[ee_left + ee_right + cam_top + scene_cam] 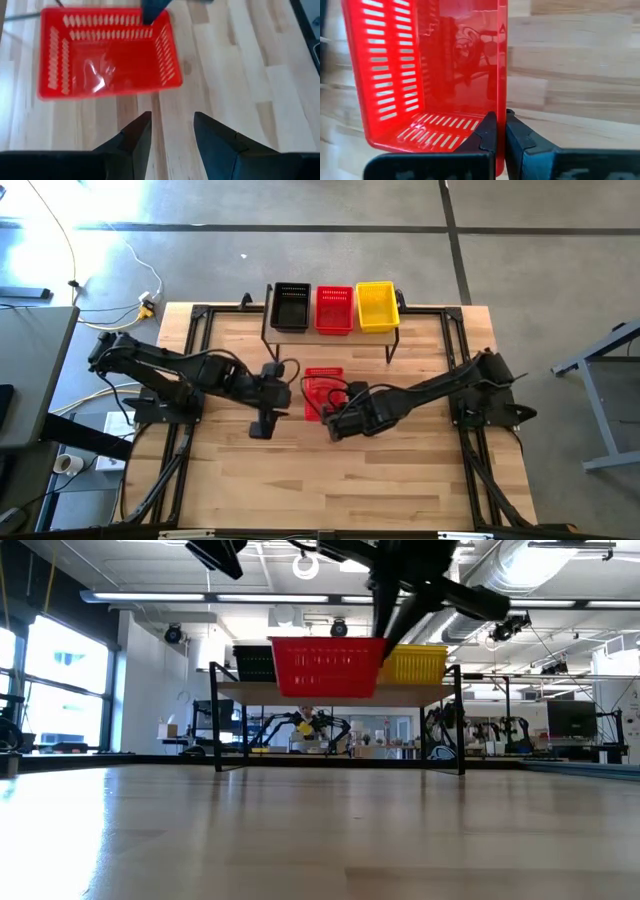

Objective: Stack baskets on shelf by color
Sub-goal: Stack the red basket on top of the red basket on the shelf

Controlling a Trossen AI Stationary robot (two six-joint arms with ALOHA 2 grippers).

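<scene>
A red basket [322, 392] [328, 667] hangs in the air over the table's middle, held by my right gripper [335, 420] [501, 134], which is shut on it. In the low view it floats at about the height of the shelf top [440, 692]. On the shelf at the far edge sit a black basket [291, 306], a red basket [334, 310] and a yellow basket [377, 306], side by side. My left gripper [262, 427] [172, 132] is open, just left of the held basket [107, 52], and touches nothing. My right gripper pinches one side wall [502, 107] of the red basket near a corner, one finger [487, 132] inside the basket and the other [520, 142] outside. The fingers come from above, slanting in from the table's right. The basket is lifted clear of the table, roughly level, opening upward.
The shelf's thin black legs [388, 345] stand just beyond the held basket. Black frame rails [200, 330] run along the table's left and right sides. Bare wooden tabletop [350, 480] lies toward the near edge.
</scene>
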